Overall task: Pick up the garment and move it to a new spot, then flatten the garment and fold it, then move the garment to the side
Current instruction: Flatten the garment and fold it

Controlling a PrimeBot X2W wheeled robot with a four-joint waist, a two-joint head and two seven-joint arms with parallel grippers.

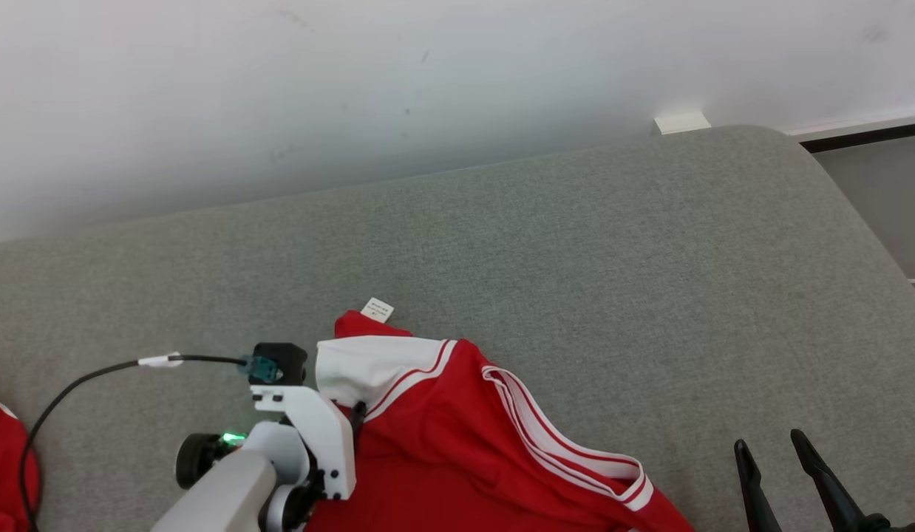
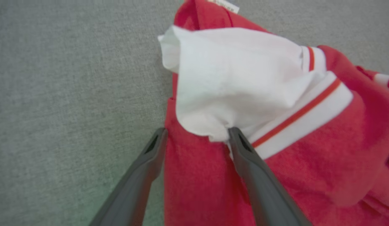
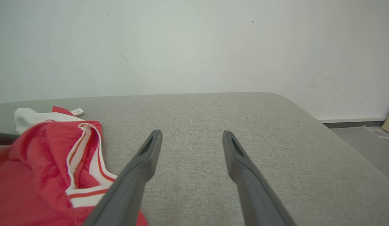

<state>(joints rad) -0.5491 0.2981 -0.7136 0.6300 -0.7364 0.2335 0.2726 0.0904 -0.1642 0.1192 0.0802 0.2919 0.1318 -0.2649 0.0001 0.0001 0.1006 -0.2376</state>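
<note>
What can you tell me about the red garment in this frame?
The garment is red fabric with a white panel and red-and-white striped trim, a small white label at its far end. It lies crumpled on the grey cushion. The left gripper is open, fingers straddling a fold where white meets red, touching the cloth. The right gripper is open, apart from it.
</note>
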